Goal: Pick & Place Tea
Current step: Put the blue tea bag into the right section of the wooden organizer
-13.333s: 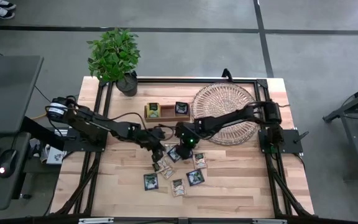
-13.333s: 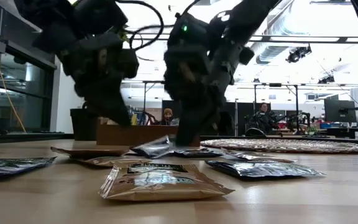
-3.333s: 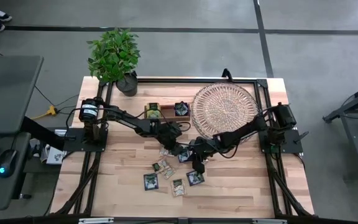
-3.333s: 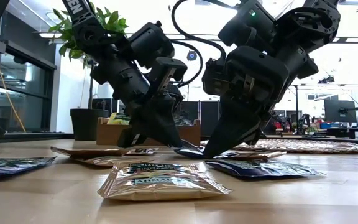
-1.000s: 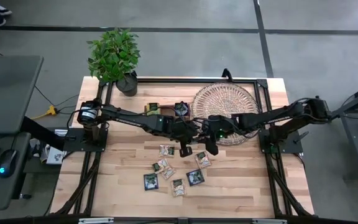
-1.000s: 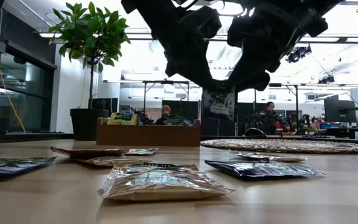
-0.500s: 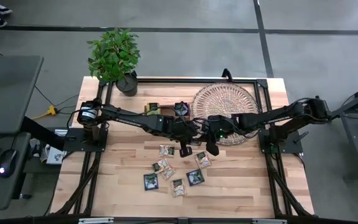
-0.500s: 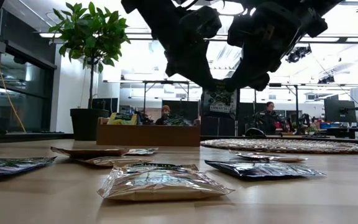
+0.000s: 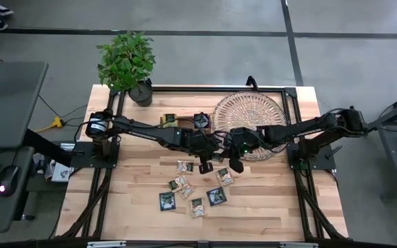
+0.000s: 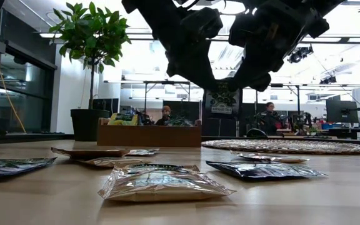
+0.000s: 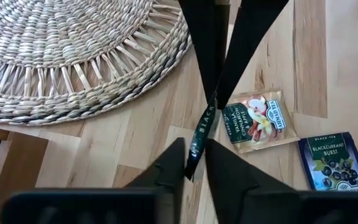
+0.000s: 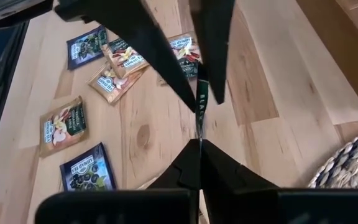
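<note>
2 grippers meet above table (image 9: 143,179) centre; right gripper (image 12: 199,146) pinched on 1 dark sachet (image 10: 222,100) held edge-on in the air; left gripper (image 11: 193,163) narrowly parted around its other edge; 7 sachets (image 9: 197,207) on wood; 1 wicker tray (image 9: 250,117) beside.

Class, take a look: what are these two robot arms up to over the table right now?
Both arms meet in mid-air above the table, handing over one dark tea sachet. The right pincer is shut on its edge; the left pincer stands slightly apart around the opposite edge. More sachets lie below, beside the wicker tray.
</note>
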